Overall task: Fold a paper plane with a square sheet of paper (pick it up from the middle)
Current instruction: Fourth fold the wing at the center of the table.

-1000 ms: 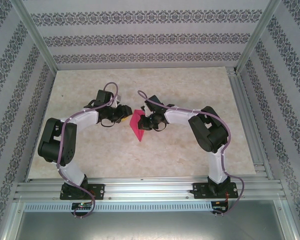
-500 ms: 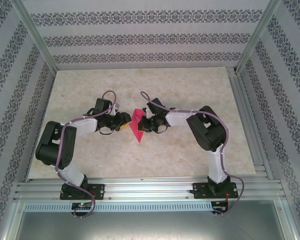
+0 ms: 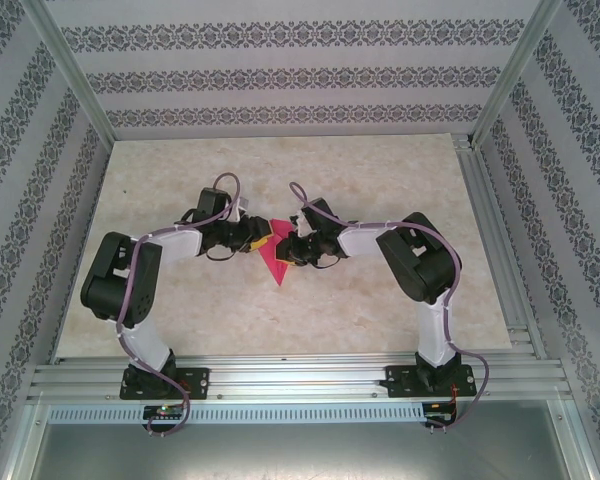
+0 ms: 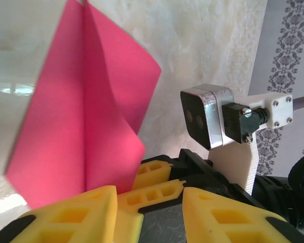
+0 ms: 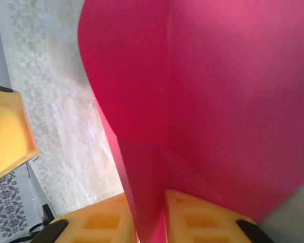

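The magenta sheet of paper (image 3: 276,262) stands on edge at mid-table, creased lengthwise into a narrow paper plane shape with its point toward the near side. My right gripper (image 3: 284,246) meets it from the right. In the right wrist view the paper's fold (image 5: 218,101) runs down between the yellow fingers of the right gripper (image 5: 151,223), which stand slightly apart. My left gripper (image 3: 264,238) comes from the left. The left gripper (image 4: 147,212) is open, and the paper's lower edge (image 4: 86,111) and the right gripper's fingers (image 4: 157,195) sit beyond its fingers.
The pale marble-patterned tabletop (image 3: 380,180) spreads on all sides of the grippers. Aluminium frame rails (image 3: 490,240) and patterned walls bound it. The right wrist camera (image 4: 205,114) hangs close in front of the left gripper. A left finger (image 5: 5,131) shows at the right wrist view's left edge.
My left gripper has moved right until it reaches the paper, and its elbow has swung in. The right gripper has turned slightly in place. The paper has stayed roughly in place.
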